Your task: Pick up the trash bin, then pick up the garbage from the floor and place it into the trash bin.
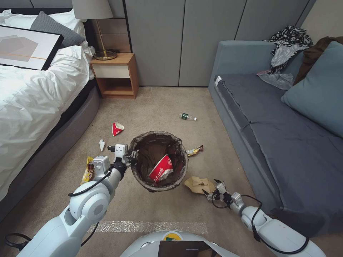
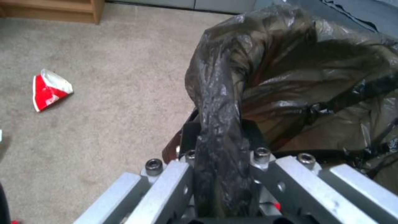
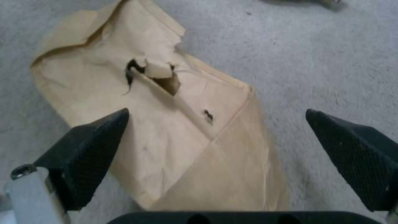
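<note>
The trash bin (image 1: 158, 161) is hanging off the floor, the left pincer (image 1: 131, 157) pinching its bagged rim. The right pincer (image 1: 211, 188) is hovering spread beside the brown paper bag (image 1: 198, 184); closing on it looks next.

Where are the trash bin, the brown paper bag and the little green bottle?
trash bin (image 1: 143, 171): head view, on the bag-covered rim by the left gripper.
brown paper bag (image 3: 166, 130): right wrist view, on its flat middle below the tear.
little green bottle (image 1: 185, 116): head view, on its green label, near the sofa.
</note>
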Tool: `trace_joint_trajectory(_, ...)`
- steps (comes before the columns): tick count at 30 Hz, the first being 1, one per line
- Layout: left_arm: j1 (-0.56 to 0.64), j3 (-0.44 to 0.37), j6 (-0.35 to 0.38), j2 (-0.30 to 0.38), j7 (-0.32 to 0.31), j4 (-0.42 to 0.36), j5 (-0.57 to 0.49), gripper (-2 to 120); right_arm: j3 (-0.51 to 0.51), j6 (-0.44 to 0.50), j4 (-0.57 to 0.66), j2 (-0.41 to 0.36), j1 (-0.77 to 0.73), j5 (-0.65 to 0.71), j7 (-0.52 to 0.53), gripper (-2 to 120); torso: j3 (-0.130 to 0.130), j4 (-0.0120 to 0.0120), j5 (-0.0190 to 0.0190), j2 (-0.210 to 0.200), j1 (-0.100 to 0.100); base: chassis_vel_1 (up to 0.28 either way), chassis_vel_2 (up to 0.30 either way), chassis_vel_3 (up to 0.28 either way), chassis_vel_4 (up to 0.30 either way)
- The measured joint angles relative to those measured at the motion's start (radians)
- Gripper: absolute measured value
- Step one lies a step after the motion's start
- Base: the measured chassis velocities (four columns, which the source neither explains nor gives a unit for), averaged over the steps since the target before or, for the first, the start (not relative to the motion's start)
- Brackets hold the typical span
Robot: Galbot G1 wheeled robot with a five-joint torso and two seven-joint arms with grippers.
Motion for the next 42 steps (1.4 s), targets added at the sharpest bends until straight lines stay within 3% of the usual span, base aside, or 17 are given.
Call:
trace_joint_trajectory(21,-0.027,0.003,0.0,0.011,-0.005,0.001,-0.018,5,-0.02,0.007,-0.087,0.056,0.04,-0.006,-0.007,100,0.0,-0.0001,0.0,0.0,0.0,0.0,0.0,0.0,0.0)
trace_joint_trajectory(42,-0.036,0.004,-0.004,0.023,-0.007,-0.001,-0.028,5,-0.016,0.016,-0.08,0.066,0.034,-0.02,-0.003,28,0.0,0.0,0.0,0.0,0.0,0.0,0.0,0.0,0.0)
